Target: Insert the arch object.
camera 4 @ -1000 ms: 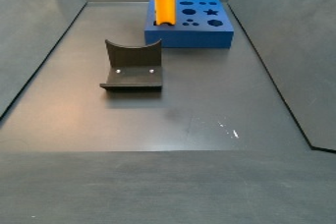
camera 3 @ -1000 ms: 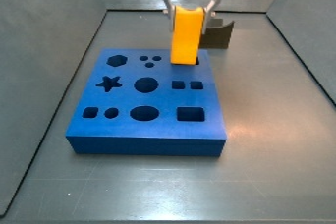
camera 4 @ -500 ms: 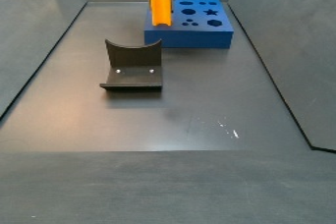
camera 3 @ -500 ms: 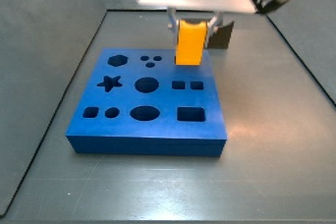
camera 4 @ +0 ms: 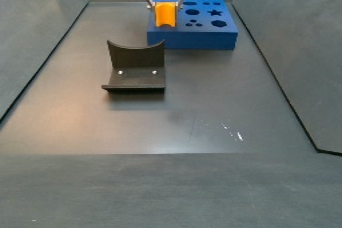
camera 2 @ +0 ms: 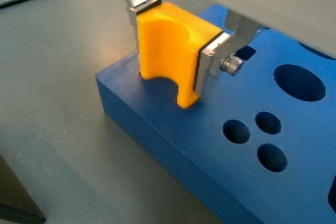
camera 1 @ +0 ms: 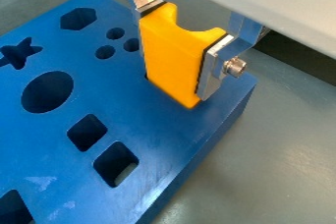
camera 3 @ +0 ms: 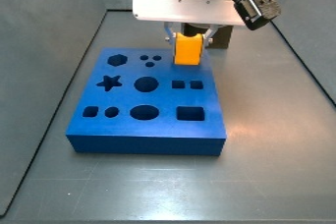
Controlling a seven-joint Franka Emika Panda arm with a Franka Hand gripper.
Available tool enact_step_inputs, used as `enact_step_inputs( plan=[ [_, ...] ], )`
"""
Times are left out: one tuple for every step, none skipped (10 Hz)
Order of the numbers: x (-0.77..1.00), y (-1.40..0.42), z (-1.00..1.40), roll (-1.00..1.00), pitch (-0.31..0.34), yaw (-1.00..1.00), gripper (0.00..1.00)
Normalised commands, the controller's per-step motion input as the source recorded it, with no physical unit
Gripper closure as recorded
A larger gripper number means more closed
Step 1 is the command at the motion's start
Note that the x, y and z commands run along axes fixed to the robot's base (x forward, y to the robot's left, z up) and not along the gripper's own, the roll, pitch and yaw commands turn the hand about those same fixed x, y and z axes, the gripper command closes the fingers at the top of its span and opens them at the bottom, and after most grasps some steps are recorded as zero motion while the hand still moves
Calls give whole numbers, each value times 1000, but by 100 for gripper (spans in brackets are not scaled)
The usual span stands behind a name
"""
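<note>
My gripper is shut on a bright orange piece with a semicircular notch scooped from it; this is the arch object. I hold it upright, its lower end below the top face of the blue board with shaped holes, near the board's edge. It has entered a hole. Another wrist view shows the gripper, the arch and the board. Both side views show the gripper, the arch and the board. No olive-grey block shows.
The dark fixture stands on the grey floor apart from the board; it also shows just behind the gripper in a side view. Grey walls enclose the floor on the sides.
The gripper has come down with the orange arch; less of the piece now shows above the board. The board and fixture have not moved.
</note>
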Motion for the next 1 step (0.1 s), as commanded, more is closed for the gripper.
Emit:
enact_step_inputs(
  plan=[
    [-60,-77,-20,46,-91,40,100]
  ],
)
